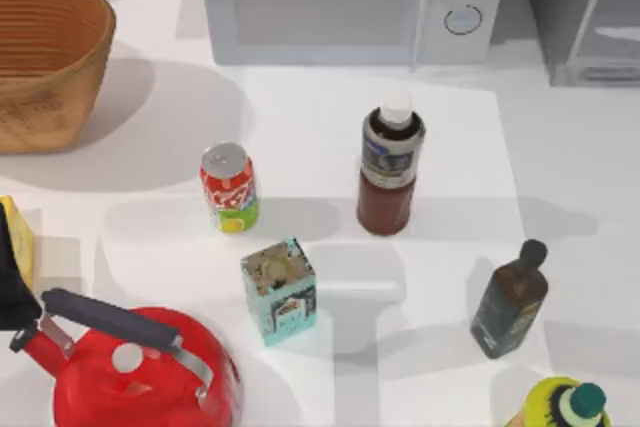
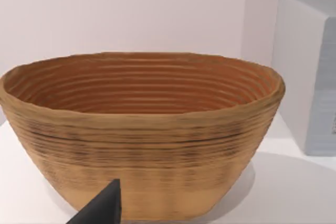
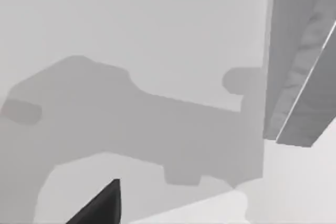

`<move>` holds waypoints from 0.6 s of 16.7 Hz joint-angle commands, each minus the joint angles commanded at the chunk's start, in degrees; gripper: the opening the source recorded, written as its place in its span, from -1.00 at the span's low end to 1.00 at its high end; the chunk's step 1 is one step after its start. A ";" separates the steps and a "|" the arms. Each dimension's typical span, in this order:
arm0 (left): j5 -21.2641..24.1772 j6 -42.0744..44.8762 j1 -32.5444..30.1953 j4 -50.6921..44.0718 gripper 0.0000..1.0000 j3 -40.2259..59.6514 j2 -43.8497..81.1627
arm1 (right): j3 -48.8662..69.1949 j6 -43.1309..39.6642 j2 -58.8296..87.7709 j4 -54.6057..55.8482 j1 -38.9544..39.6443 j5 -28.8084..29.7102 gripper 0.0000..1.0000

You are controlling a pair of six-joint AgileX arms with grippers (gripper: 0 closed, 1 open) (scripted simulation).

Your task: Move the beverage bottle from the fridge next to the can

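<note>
The table (image 1: pixel 560 147) is white. At its far right corner stands the grey fridge (image 1: pixel 585 17), with the white microwave (image 1: pixel 350 2) to its left. The fridge wall also shows in the right wrist view, beyond the right gripper's dark fingertip (image 3: pixel 102 203); whether those jaws are released or clenched cannot be told. A woven basket (image 1: pixel 45 67) sits at the far left, directly ahead of the left gripper's fingertip (image 2: pixel 105 208) in the left wrist view, and that gripper's jaw state cannot be told either.

A red kettle (image 1: pixel 140 372) sits at the near left. The bottle (image 1: pixel 390 162) stands upright on the table in the middle, outside the fridge, its long axis vertical and white cap up. The can (image 1: pixel 229 187) stands upright to the bottle's left, near it but apart. A teal carton (image 1: pixel 279 290) stands nearer than both. A dark olive bottle (image 1: pixel 510 302) and a yellow-green bottle (image 1: pixel 565 405) stand at the near right.
</note>
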 joint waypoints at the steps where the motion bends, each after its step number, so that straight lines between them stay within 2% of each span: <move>1: 0.00 0.00 0.00 0.00 1.00 0.00 0.00 | 1.08 -4.13 4.21 0.69 -3.83 -1.94 1.00; 5: 0.00 0.00 0.00 0.00 1.00 0.00 0.00 | 3.84 -14.78 15.07 3.09 -14.08 -7.41 1.00; 10: 0.00 0.00 0.00 0.00 1.00 0.00 0.00 | 4.26 -16.52 16.91 3.62 -15.80 -8.43 1.00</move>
